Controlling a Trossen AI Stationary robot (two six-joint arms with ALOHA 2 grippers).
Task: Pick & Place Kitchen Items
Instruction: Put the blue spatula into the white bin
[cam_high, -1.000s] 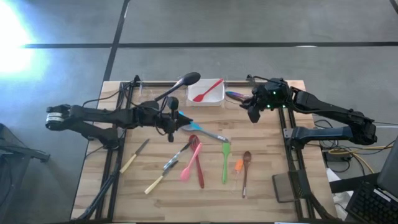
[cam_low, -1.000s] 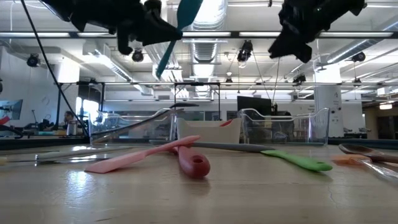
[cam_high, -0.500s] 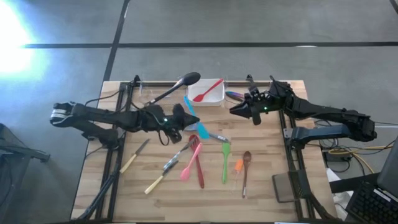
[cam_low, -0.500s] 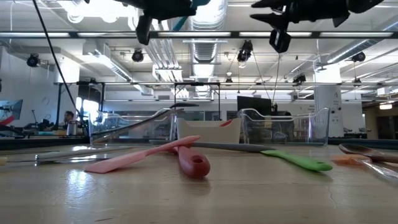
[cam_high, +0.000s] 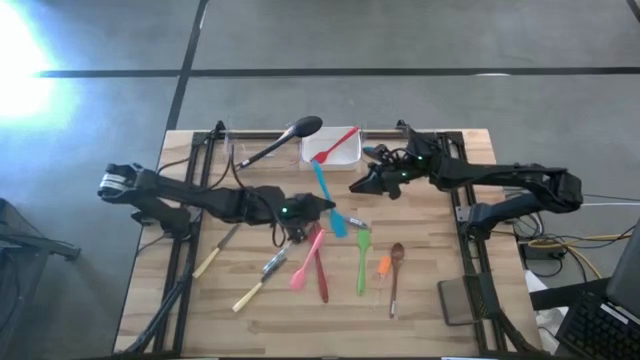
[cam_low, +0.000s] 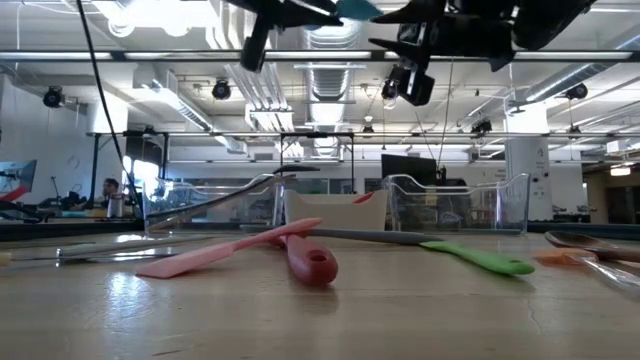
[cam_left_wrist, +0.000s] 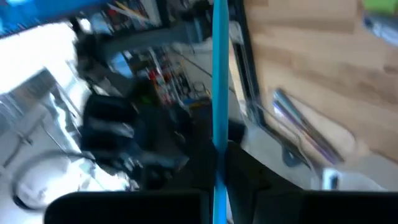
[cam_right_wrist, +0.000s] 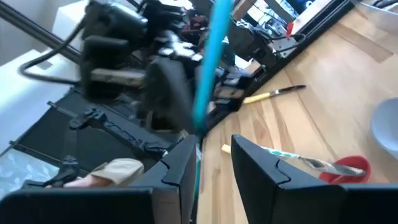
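A teal spatula (cam_high: 322, 185) hangs high over the table's middle, running from far to near. My left gripper (cam_high: 316, 207) has reached in from the left and is shut on it. My right gripper (cam_high: 356, 187) stands open just right of it, at about the same height, with its fingers pointing level at it. In the right wrist view the teal handle (cam_right_wrist: 208, 68) passes close by one finger (cam_right_wrist: 181, 165); I cannot tell whether they touch. The other utensils lie flat on the wood: a pink spatula (cam_high: 308, 262), a red spoon (cam_high: 321, 275), a green spatula (cam_high: 362, 262) and a wooden spoon (cam_high: 396, 272). My left gripper pinches the teal spatula between its two fingers, about midway along it (cam_left_wrist: 219, 146). The fingers come level from the table's left and lie across it. The spatula is lifted clear of the table, its handle toward the far edge and its blade (cam_high: 338, 222) toward the near one.
At the far edge stand a white tray (cam_high: 340, 158) holding a red spatula, a clear tray (cam_high: 232, 150) with a black ladle (cam_high: 285, 138), and another clear tray (cam_high: 385, 150). Wooden-handled knives (cam_high: 215, 252) (cam_high: 255, 288) lie near left. A dark pad (cam_high: 455, 300) sits near right.
My left gripper has carried the teal spatula toward the table's right edge and rolled its wrist, so the spatula has turned to run far to near. My right gripper has come toward the table's middle and tipped from pointing down to level, facing the spatula.
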